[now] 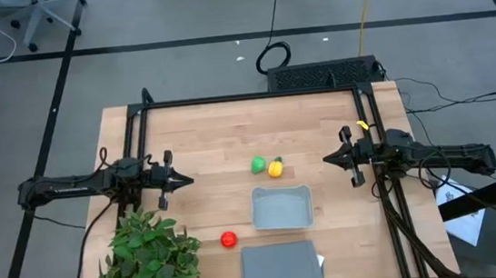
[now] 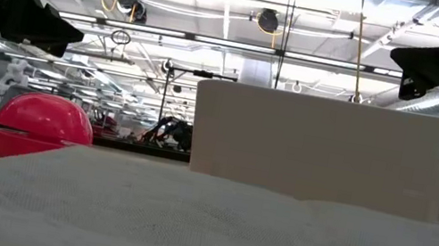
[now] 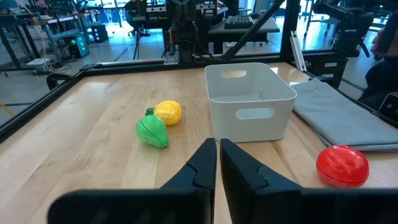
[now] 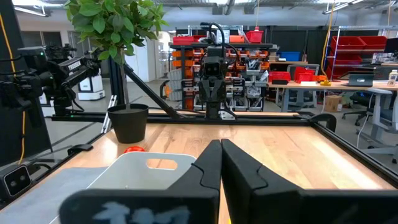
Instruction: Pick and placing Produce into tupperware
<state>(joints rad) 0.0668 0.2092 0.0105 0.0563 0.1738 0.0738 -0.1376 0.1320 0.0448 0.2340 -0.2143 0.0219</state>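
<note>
High view: left gripper (image 1: 182, 181) and right gripper (image 1: 329, 159) both clenched on nothing, hovering at opposite table sides. Green piece (image 1: 258, 165) and yellow piece (image 1: 275, 167) lie close together midway between them, well clear of either tip. Tupperware (image 1: 282, 206) just below; red piece (image 1: 228, 239) beside folded cloth. Plant (image 1: 147, 255) overhangs the table edge, pot hidden.
</note>
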